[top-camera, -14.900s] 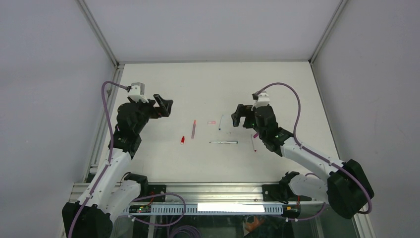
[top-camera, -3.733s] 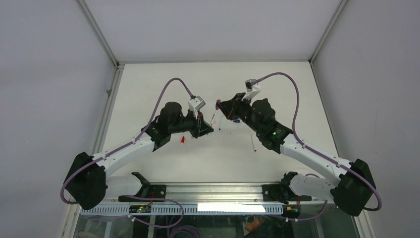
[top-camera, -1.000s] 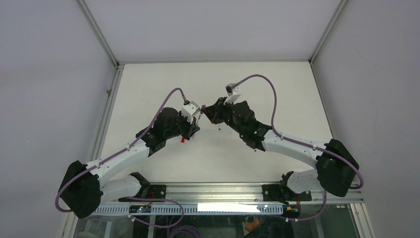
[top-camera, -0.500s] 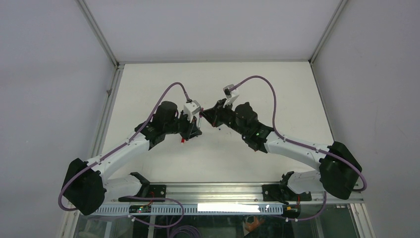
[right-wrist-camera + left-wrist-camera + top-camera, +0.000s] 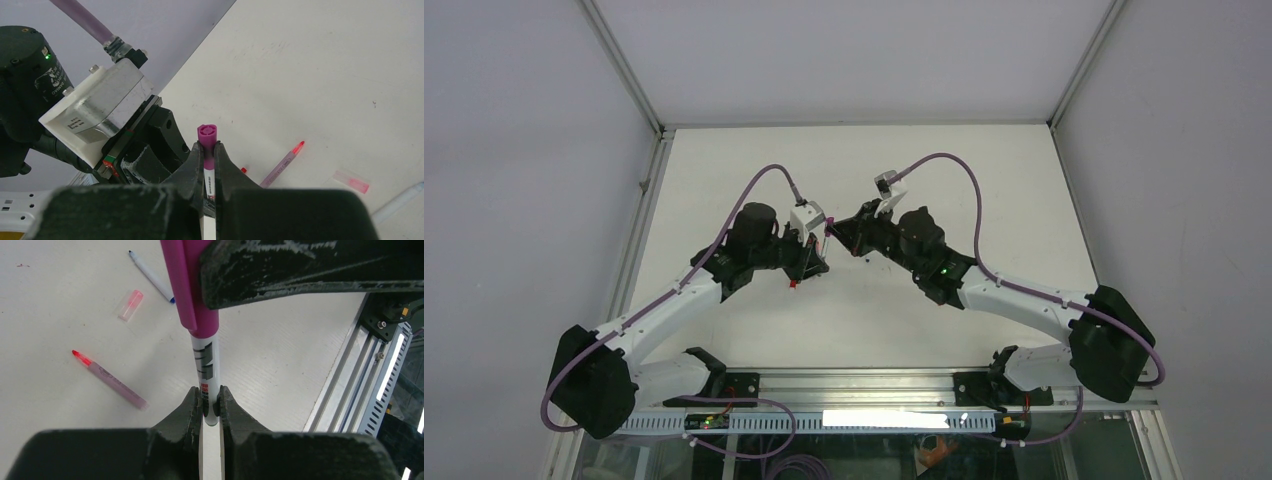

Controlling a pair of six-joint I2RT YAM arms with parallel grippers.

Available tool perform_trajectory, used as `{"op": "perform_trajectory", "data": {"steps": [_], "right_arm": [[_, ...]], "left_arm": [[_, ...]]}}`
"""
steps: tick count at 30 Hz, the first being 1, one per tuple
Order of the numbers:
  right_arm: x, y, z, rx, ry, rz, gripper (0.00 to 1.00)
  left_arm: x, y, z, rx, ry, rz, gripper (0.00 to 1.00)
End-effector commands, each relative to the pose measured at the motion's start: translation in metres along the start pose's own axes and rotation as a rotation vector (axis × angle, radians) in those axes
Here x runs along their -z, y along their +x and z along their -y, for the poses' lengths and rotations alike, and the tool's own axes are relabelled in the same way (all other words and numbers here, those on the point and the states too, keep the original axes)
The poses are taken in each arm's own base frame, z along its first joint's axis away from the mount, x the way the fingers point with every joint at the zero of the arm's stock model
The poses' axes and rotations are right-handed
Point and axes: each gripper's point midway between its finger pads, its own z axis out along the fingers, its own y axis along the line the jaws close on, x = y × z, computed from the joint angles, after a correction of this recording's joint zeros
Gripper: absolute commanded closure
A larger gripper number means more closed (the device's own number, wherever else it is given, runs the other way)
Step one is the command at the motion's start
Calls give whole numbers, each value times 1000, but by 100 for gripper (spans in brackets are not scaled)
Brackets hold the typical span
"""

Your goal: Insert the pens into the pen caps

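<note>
Above the table's middle, my two grippers meet on one pen. My left gripper [image 5: 210,392] [image 5: 816,255] is shut on the lower end of the white pen [image 5: 205,362]. My right gripper [image 5: 208,146] [image 5: 839,235] is shut on the magenta pen cap [image 5: 207,134] [image 5: 187,295], which sits over the pen's upper end. On the table lie a pink pen with a red tip [image 5: 110,380] [image 5: 282,164], a white pen with a blue tip [image 5: 150,276], a pale pink cap [image 5: 131,305] [image 5: 352,181] and a small red cap [image 5: 243,170] [image 5: 793,284].
The white table [image 5: 864,170] is walled on three sides by grey panels. An aluminium rail [image 5: 844,385] runs along the near edge by the arm bases. Purple cables [image 5: 944,165] arc above both wrists.
Both grippers stay shut on the same pen and cap. The left arm's elbow has drifted slightly down and left, and the right wrist has stayed still.
</note>
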Motion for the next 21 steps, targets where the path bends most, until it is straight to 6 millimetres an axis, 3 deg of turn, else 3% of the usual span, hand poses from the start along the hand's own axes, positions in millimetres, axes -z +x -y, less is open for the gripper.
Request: {"op": "perform_trajectory", "data": {"steps": [1,16,21], "right_arm": [[29,122,23,-12,62,-432,100],[27,119,44,-12,178,-398,100],[22,117,39,-39,163,-374,100]], "left_arm": [[38,-140,23,-243,31,471,100],[44,-137,0,-205,-106,506,100],[47,-137,-4,-199,-133,525,100]]}}
